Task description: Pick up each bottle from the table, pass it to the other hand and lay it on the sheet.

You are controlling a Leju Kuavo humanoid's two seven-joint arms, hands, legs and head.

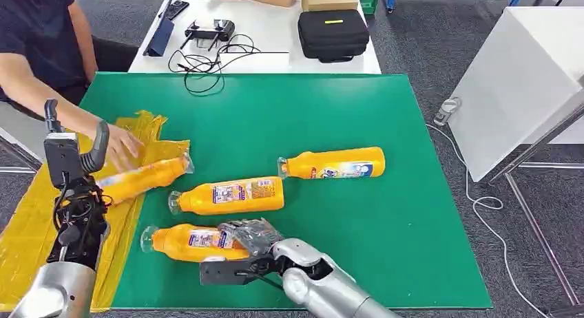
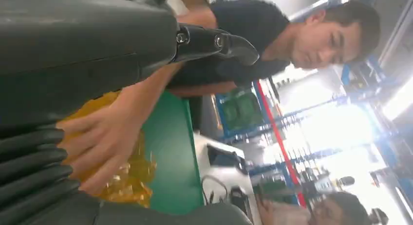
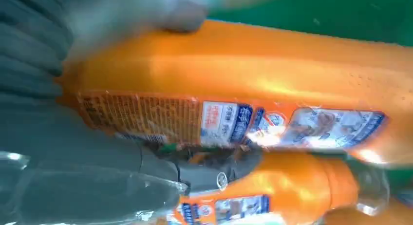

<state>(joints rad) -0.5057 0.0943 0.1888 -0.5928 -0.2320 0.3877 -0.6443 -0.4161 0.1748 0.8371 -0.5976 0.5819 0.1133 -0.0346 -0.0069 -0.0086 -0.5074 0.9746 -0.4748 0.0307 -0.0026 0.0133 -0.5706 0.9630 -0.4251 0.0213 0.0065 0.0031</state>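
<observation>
At the left, the left hand (image 1: 72, 156) is raised with fingers spread and nothing in them, over the yellow sheet (image 1: 27, 228), where a person's hand (image 1: 122, 147) rests on one orange bottle (image 1: 141, 179). Right of it, three more bottles lie on the green worktop (image 1: 275, 118): the nearest bottle (image 1: 186, 241), a middle bottle (image 1: 231, 195) and a far bottle (image 1: 337, 163). The right hand (image 1: 251, 235) has its fingers curled over the nearest one's base.
</observation>
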